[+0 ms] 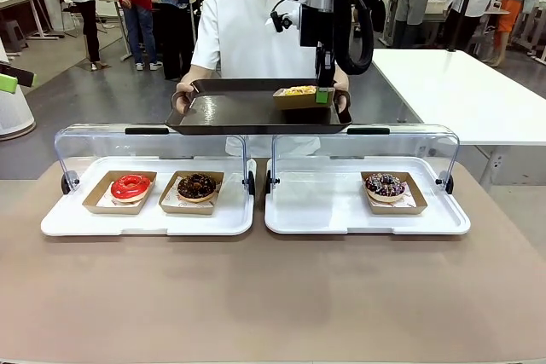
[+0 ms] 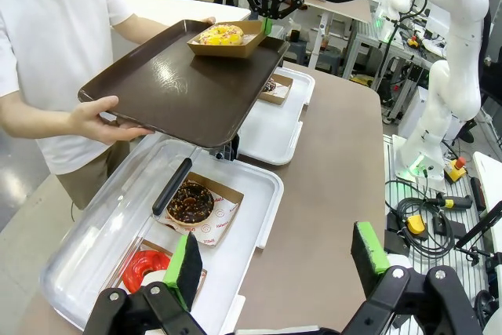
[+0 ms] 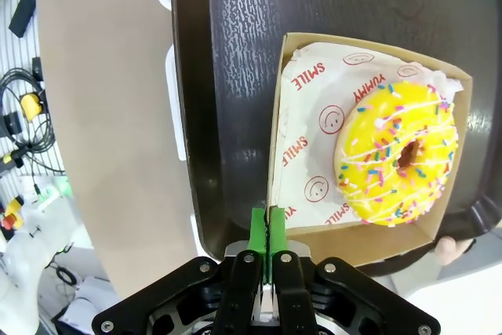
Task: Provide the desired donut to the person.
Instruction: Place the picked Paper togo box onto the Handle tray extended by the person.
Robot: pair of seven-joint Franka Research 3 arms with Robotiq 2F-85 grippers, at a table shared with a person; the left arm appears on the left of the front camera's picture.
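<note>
So, my right gripper (image 3: pixel 268 221) is pinched tight on the thin side wall of the paper tray (image 3: pixel 369 245), pads together with just the cardboard between them. The yellow donut (image 3: pixel 396 158) sits in that tray just past my fingertips. The tray's bottom looks to be resting on the brown serving tray (image 3: pixel 227 76) that the person (image 1: pixel 256 31) holds out with both hands. My left gripper (image 2: pixel 276 256) hangs with its jaws wide apart and nothing in it, well back from all this.

My take on doing this bit right: let go slowly, only a crack at first, so the wall doesn't cling to a pad and drag the paper tray sideways. Then I'd back straight out along my fingers, no twisting. The serving tray is handheld and can wobble, so I wouldn't press down on it.

Room-wise, the serving tray's raised rim runs right beside my fingertips, and the paper tray sits close to it. Any tug toward me could shove it against that rim. A fingertip of the person (image 3: pixel 451 249) curls over the rim off to one side of the donut. Below me a raised clear lid (image 1: pixel 367 138) stands over the worktop (image 1: pixel 273 296), so dropping down is out. Up and back looks open.
</note>
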